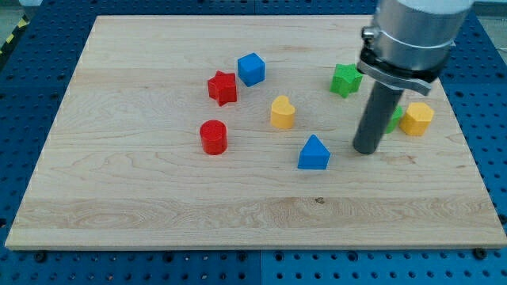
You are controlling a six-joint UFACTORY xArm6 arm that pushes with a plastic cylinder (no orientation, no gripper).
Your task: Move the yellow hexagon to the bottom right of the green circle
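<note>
While resting bare on the board [158, 222], my tip [366, 150] holds nothing, touching no block; yellow hexagon [417, 119] sits to its right, touching the half-hidden green circle [394, 120].

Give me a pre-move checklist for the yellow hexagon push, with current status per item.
1. My tip visible on the board: ok, it sits at the view's right of the blue block.
2. Yellow hexagon located: ok, near the board's right edge.
3. Green circle located: cannot tell its shape; only a green sliver shows behind the rod, just left of the hexagon.
4. Tip touching the hexagon: not ok, it is apart, to its lower left.
5. Hexagon already at the circle's bottom right: not ok, it looks level with it.
6. Green star out of the way: ok, it lies toward the view's top.
</note>
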